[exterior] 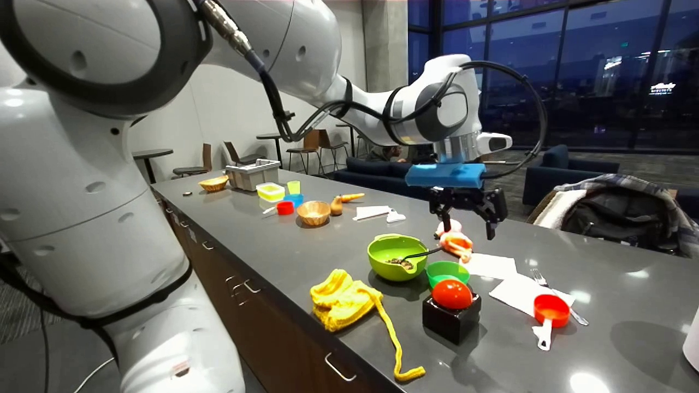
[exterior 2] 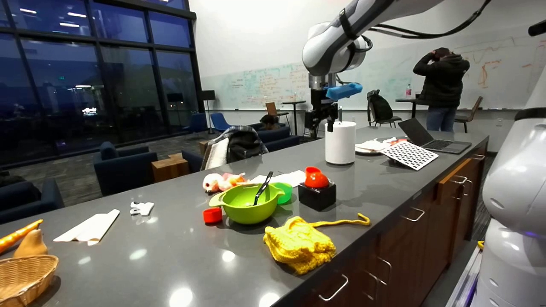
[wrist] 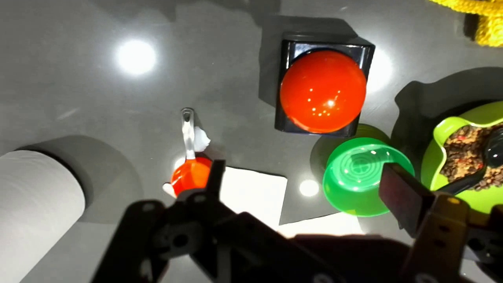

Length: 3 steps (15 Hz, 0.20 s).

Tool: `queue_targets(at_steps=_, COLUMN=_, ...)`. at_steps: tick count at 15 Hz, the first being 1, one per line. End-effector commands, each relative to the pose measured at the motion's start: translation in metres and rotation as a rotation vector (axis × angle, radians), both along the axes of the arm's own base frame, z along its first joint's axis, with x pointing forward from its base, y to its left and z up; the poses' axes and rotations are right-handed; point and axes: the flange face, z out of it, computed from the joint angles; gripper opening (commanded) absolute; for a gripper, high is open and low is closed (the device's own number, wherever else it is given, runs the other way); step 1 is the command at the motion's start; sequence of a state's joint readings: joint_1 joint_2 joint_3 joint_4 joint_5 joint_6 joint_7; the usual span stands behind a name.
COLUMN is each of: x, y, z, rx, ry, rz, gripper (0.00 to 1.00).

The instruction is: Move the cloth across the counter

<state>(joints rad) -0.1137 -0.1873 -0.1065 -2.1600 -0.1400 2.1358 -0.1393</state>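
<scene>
The bright yellow cloth [exterior: 339, 303] lies bunched near the edge of the grey counter [exterior: 262, 251], its long thin strip trailing along the surface. It also shows crumpled beside the bowl in an exterior view [exterior 2: 300, 247]. In the wrist view only part of the cloth [wrist: 491, 31] shows at the top right corner. My gripper [exterior: 468, 230] is open and empty, raised above the counter, away from the cloth. In the wrist view its fingers [wrist: 303, 168] are spread wide with nothing between them.
A green bowl [exterior 2: 251, 209] with a black spoon stands beside the cloth. Nearby are a black box with a red dome [wrist: 324, 92], a small green cup [wrist: 363, 177], a red measuring cup [exterior: 551, 310] and white paper sheets [exterior: 524, 295]. A white paper roll [exterior 2: 340, 145] stands farther along.
</scene>
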Motion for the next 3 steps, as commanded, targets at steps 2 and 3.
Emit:
queue_targets(at_steps=2, x=0.0219, y=-0.0227, z=0.0243, rx=0.002, ry=0.023, rz=-0.071, gripper=1.00)
queue_targets(at_steps=3, x=0.0251, y=-0.0257, z=0.0258, rx=0.009, ry=0.032, rz=-0.074, gripper=1.00)
